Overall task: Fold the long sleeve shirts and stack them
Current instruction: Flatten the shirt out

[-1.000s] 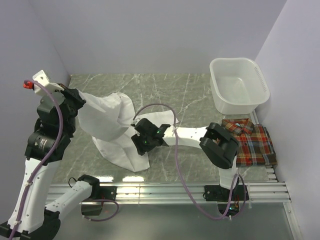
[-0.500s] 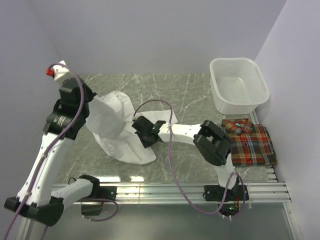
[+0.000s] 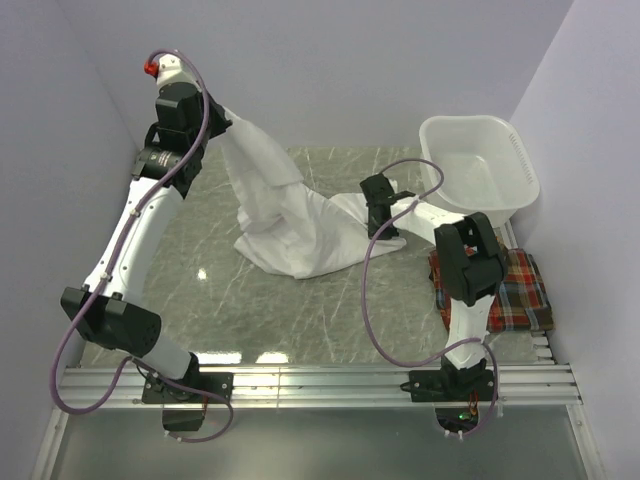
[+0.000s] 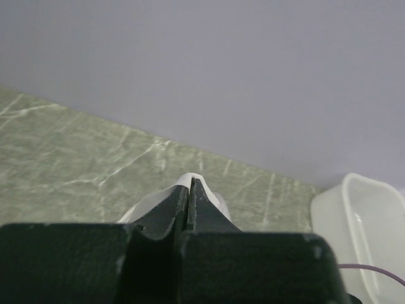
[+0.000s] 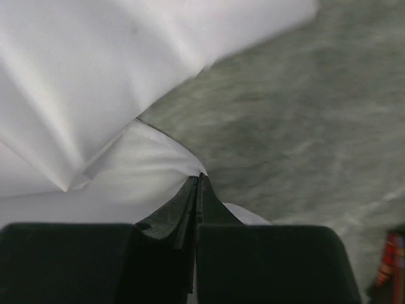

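Count: two grippers, two shirts, one basin.

Left gripper (image 3: 214, 112): jaws pressed together on an edge of the white shirt (image 3: 300, 230), held high above the table (image 3: 200, 290). The cloth hangs down and spreads over the table centre.

Right gripper (image 3: 384, 218): jaws pinching the shirt's opposite end, low, beside the basin (image 3: 478, 208).

Plaid shirt (image 3: 522, 292): folded, at the right table edge.

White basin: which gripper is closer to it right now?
Right. The right gripper is just beside the white basin, shut on the white shirt; the left gripper is raised far across the table, also holding the shirt.
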Robot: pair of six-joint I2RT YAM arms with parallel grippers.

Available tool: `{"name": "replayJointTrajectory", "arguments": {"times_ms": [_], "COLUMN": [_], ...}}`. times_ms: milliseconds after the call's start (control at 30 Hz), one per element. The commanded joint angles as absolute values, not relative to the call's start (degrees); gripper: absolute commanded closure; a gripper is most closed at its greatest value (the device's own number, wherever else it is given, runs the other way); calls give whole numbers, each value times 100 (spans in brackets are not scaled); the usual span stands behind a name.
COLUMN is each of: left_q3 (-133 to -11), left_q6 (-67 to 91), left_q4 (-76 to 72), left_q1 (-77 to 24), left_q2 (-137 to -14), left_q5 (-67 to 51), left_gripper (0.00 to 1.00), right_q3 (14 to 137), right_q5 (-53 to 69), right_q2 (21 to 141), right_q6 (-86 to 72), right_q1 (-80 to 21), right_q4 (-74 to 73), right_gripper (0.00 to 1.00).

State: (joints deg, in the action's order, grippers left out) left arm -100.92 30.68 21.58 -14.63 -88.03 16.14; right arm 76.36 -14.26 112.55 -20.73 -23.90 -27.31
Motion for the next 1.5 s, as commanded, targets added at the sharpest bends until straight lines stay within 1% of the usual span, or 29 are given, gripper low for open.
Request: {"name": "replayJointTrajectory", "arguments": {"times_ms": [0, 67, 100, 167, 200, 233, 300, 333, 367, 433, 533, 567, 600, 667, 700, 767, 800, 833, 867, 900, 1000, 1100, 1133, 1200, 1233, 1300, 1367, 1433, 1467], "left_q3": [-9978, -9109, -8827, -8010, -7737, -7334, -7050, -6823, -6716, -6418, -6014, -5916, -5828, -5652, -5625, -5651, -5721, -5913, -6037, -6142, -6293, -5995, -5890, -5836, -5810, -5714, -5406, -5396, -5457], "left_q6": [2988, 3041, 3076, 3278, 3348, 3488, 3708, 3787, 3901, 4253, 4727, 4850, 5086, 5211, 5255, 5186, 5107, 5046, 4975, 4870, 4764, 4658, 4641, 4614, 4562, 4544, 4640, 4457, 4152], "left_q4": [1495, 1250, 1265, 1406, 1519, 1695, 2458, 2713, 3299, 3777, 4516, 4683, 4876, 5193, 5255, 5256, 5282, 5308, 5422, 5527, 5652, 5127, 4959, 4555, 4405, 4054, 3473, 3619, 3900], "left_q1": [-1415, -1415, -1406, -1415, -1415, -1415, -1415, -1415, -1415, -1415, -1415, -1415, -1415, -1415, -1415, -1415, -1415, -1415, -1415, -1415, -1415, -1415, -1415, -1415, -1415, -1415, -1441, -1459, -1537], "left_q2": [-8090, -7623, -7107, -6542, -5939, -5646, -4848, -4582, -4092, -3641, -2937, -2814, -2612, -2479, -2374, -2312, -2338, -2364, -2416, -2582, -3074, -3592, -3725, -4058, -4139, -4262, -4080, -3912, -3885], "left_q5": [977, 862, 713, 459, 335, 230, 281, 360, 421, 405, 142, 10, -104, -690, -973, -1700, -1818, -1880, -1837, -1506, -793, -992, -1176, -1527, -2330, -3396, -4634, -4764, -4442], "left_gripper": [99, 100, 99, 100, 99, 99, 99, 99, 100, 99, 99, 98, 96, 87, 76, 64, 53, 47, 34, 31, 27, 22, 22, 26, 27, 29, 31, 29, 24], "right_q3": [7445, 7339, 7182, 6962, 6726, 6602, 6260, 6153, 5987, 5854, 5696, 5661, 5634, 5581, 5538, 5511, 5476, 5467, 5475, 5502, 5650, 5853, 5888, 5985, 5994, 6012, 5916, 5828, 5758], "right_q5": [-1503, -1381, -1302, -1048, -985, -932, -774, -730, -651, -624, -449, -413, -370, -343, -334, -273, -203, -124, -19, -18, 316, 387, 387, 552, 649, 782, 800, 791, 748], "right_q2": [10670, 10556, 10512, 10310, 10231, 10048, 9827, 9626, 9520, 9230, 8922, 8851, 8781, 8544, 8473, 8254, 8201, 8122, 8095, 8077, 8112, 8226, 8287, 8367, 8454, 8543, 8587, 8569, 8561], "right_q6": [-1978, -2030, -2109, -2232, -2267, -2302, -2347, -2347, -2373, -2382, -2303, -2259, -2241, -2198, -2171, -2092, -2040, -1961, -1873, -1846, -1662, -1276, -1196, -976, -906, -712, -677, -720, -756], "right_q1": [-2461, -2452, -2452, -2452, -2470, -2461, -2470, -2478, -2479, -2479, -2496, -2522, -2522, -2540, -2575, -2575, -2584, -2610, -2636, -2672, -2891, -3408, -3532, -3866, -3954, -4209, -4359, -4359, -4377], "right_q4": [-2857, -2821, -2760, -2672, -2602, -2575, -2497, -2479, -2452, -2426, -2373, -2373, -2356, -2320, -2242, -2162, -2040, -1961, -1890, -1777, -1618, -1573, -1573, -1556, -1556, -1582, -1451, -1328, -1275], "right_gripper": [100, 100, 100, 100, 100, 100, 100, 98, 94, 90, 76, 66, 60, 47, 45, 40, 38, 37, 36, 36, 36, 36, 36, 35, 35, 35, 35, 35, 35]}}
